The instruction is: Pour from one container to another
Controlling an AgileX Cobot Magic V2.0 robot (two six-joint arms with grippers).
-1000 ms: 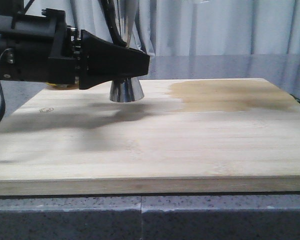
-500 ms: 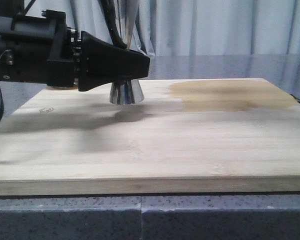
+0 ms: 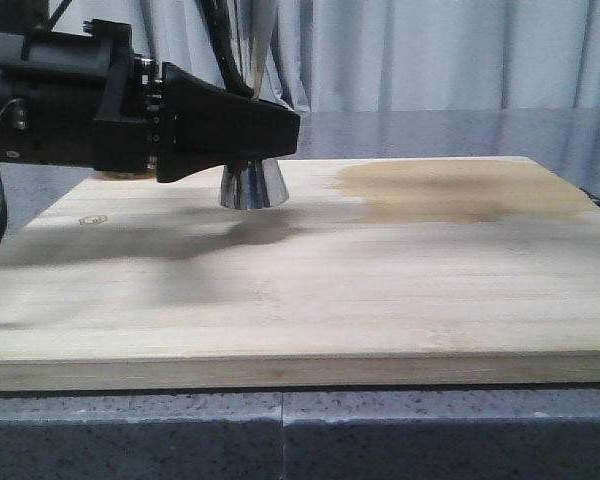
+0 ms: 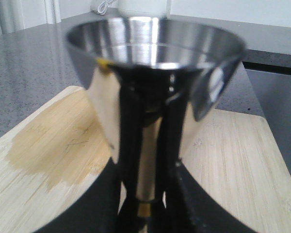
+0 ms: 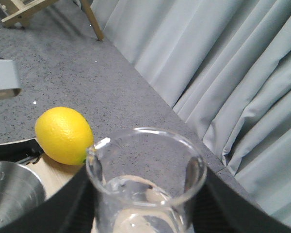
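Clearly, a small clear glass beaker is clamped between the dark fingers of the right gripper, seen only in the right wrist view. It is held tilted with a little clear liquid in the bottom, and its pouring lip is turned toward a steel rim showing just beside and below it. That rim is judged to be the jigger, so the beaker seems to be held ready above it for pouring.

The jigger, a shiny steel hourglass cup, is held a little above a pale wooden board, toward the back on the robot's left. It is gripped at its narrow gold-banded waist by the left gripper, whose black fingers are closed on either side. This hold is judged to keep the tall, narrow-based cup steady while liquid is poured in.

A darker damp-looking patch is seen on the board's far right. A lemon is seen near the beaker, on the board's edge.
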